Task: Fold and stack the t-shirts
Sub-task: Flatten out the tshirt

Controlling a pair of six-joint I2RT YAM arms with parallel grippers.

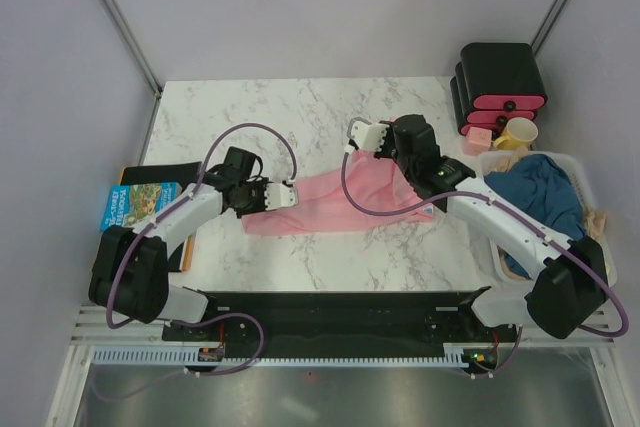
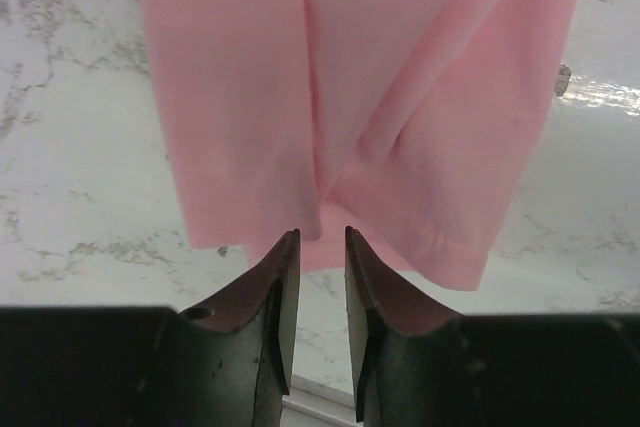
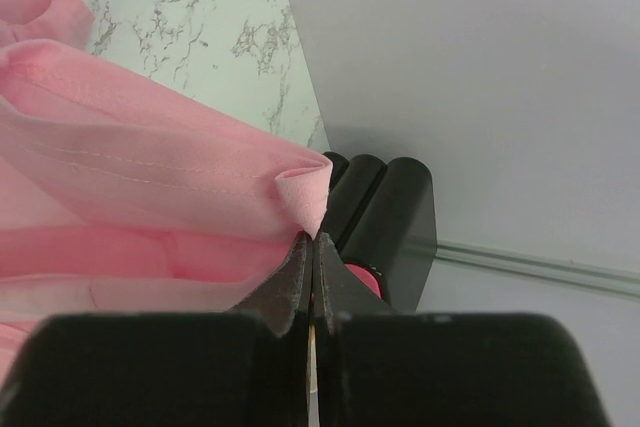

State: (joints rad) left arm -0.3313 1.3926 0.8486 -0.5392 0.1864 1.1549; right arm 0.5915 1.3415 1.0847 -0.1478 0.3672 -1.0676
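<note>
**A:** Where does the pink t-shirt (image 1: 330, 205) lie from the left gripper (image 2: 320, 247)?

**B:** Straight ahead of it. The hem sits right at its tips, which stand slightly apart with no cloth between them. The shirt's long axis runs from there to the right gripper (image 3: 312, 247), clamped on a fold of the opposite edge.

**A:** And the surface?

**B:** A smooth marble worktop (image 1: 250, 117), bare beyond the pink shirt and on its near side. The teal t-shirt (image 1: 545, 192) sits in a white basket (image 1: 565, 159), right of the pink one.
</note>
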